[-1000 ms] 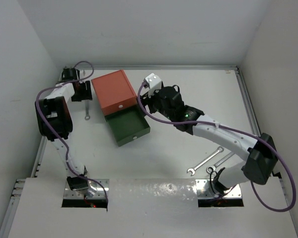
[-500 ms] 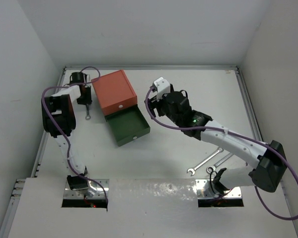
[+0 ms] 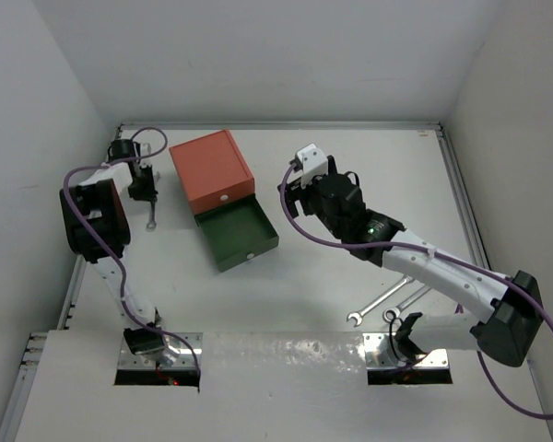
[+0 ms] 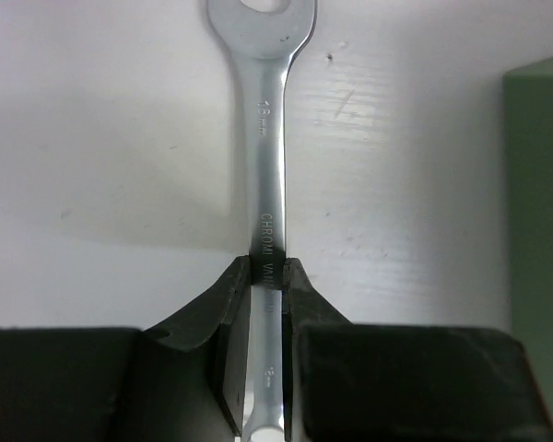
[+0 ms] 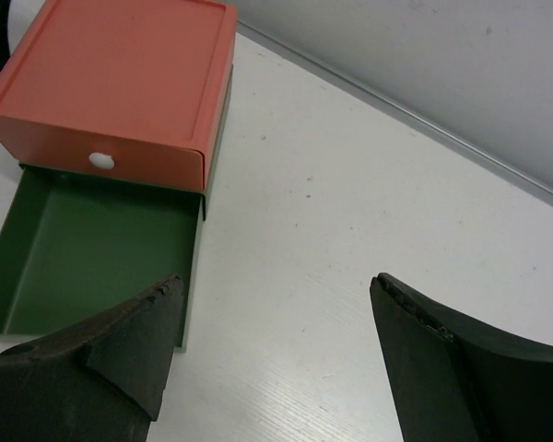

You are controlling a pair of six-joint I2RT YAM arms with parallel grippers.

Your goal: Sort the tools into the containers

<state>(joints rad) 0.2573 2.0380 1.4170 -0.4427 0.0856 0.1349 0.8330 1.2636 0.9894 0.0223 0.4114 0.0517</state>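
One wrench [image 4: 265, 166] sat pinched in the left gripper [image 4: 266, 273], gripped near the middle of its shank, at nine o'clock from the orange drawer [image 3: 210, 170]. Held so near its centre, it was unlikely to swing or slip on the way to the open green drawer [image 3: 238, 235]. At three o'clock the right gripper [image 5: 275, 290] hung spread and empty. Two spare wrenches [image 3: 378, 302] lay at four o'clock.

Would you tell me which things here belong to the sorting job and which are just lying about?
Job:
held wrench, in the left gripper
left loose wrench
right loose wrench
orange drawer, shut
green drawer, open

Not the job:
purple cables, part of the robot
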